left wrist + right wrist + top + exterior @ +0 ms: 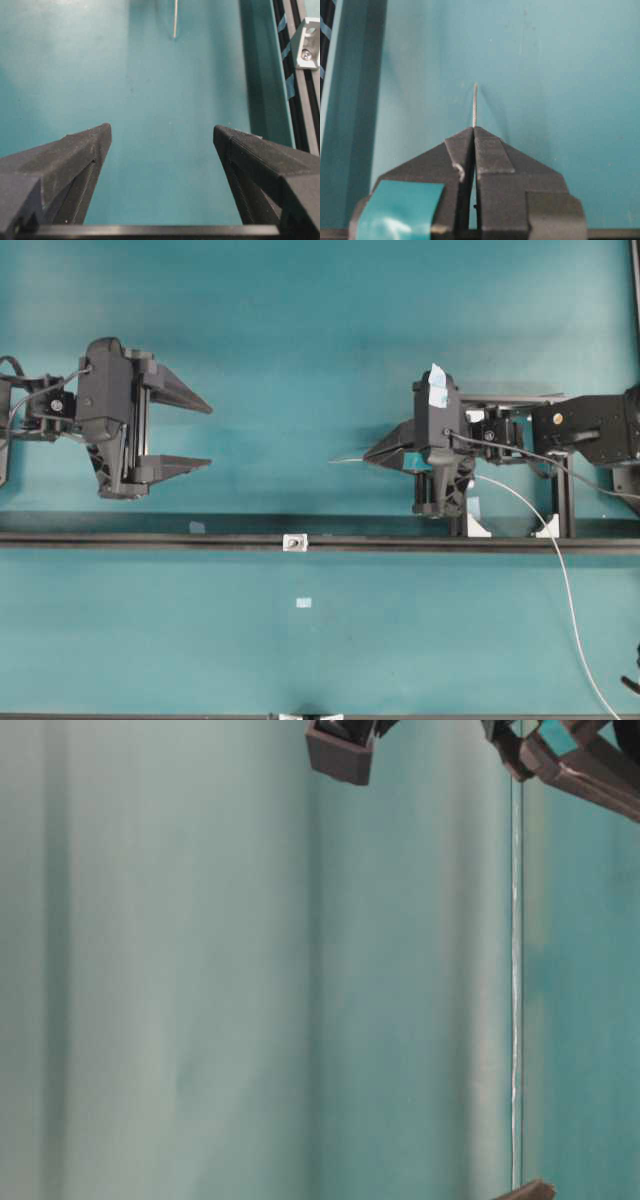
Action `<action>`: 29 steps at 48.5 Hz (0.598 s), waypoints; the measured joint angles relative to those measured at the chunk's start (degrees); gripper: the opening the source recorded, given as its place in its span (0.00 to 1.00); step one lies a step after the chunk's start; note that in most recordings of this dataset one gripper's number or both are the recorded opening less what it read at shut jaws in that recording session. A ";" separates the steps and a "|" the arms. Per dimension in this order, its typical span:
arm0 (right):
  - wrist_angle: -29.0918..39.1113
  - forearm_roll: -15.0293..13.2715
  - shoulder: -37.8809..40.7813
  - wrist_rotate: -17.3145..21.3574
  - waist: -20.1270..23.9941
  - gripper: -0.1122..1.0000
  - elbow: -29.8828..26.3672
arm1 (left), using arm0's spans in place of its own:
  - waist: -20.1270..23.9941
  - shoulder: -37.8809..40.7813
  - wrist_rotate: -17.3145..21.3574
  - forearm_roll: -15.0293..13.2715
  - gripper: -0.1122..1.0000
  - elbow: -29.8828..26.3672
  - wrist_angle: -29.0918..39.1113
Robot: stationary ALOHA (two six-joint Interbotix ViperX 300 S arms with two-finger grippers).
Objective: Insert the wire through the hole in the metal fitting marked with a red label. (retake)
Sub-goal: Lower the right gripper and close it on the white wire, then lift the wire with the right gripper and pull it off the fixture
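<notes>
R gripper (473, 131) pinched the wire (475, 105) near its tip, short stub out for aiming. L gripper (162, 145) hung open, empty. Fitting (295, 542) sat apart on rail (150, 539).

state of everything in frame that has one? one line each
left gripper: open, empty
right gripper: shut on the wire, short tip protruding
wire: pinched near its end, rest trailing loose
metal fitting: on the black rail, hole unthreaded
</notes>
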 measured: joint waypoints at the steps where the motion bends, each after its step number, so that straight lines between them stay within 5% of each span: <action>1: 0.00 0.00 -0.35 0.09 0.00 0.12 0.00 | 0.00 0.00 0.00 0.00 0.62 0.00 0.00; 29: 10.90 -0.70 -17.23 -0.35 -0.88 0.12 0.00 | 0.00 -6.68 -0.35 0.00 0.62 0.00 0.97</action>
